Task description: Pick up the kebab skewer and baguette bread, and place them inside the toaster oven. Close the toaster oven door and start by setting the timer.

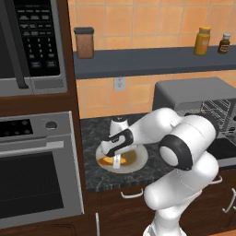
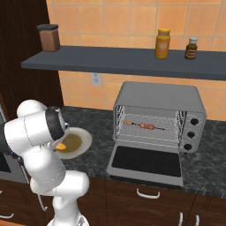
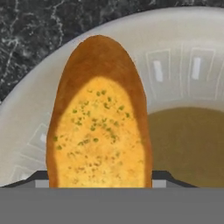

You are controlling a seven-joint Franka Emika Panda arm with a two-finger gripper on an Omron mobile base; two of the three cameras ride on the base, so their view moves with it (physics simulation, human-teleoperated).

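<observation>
Golden baguette bread [image 3: 99, 127] hides the hand's [image 1: 117, 161] fingertips on both sides

In the hand view the baguette bread [image 3: 100, 127] runs off behind the grey bottom band, so its near end is cut off, and the fingers [image 3: 41, 178] show as mere slivers on either side of it; whether they press the loaf cannot be told. From the left base view the arm covers a strip of the bread and part of the plate [image 1: 138, 159], and hides much of the toaster oven [image 1: 203, 99]. The microwave [image 1: 27, 41] is clipped by the left edge, its button labels too small to read
</observation>
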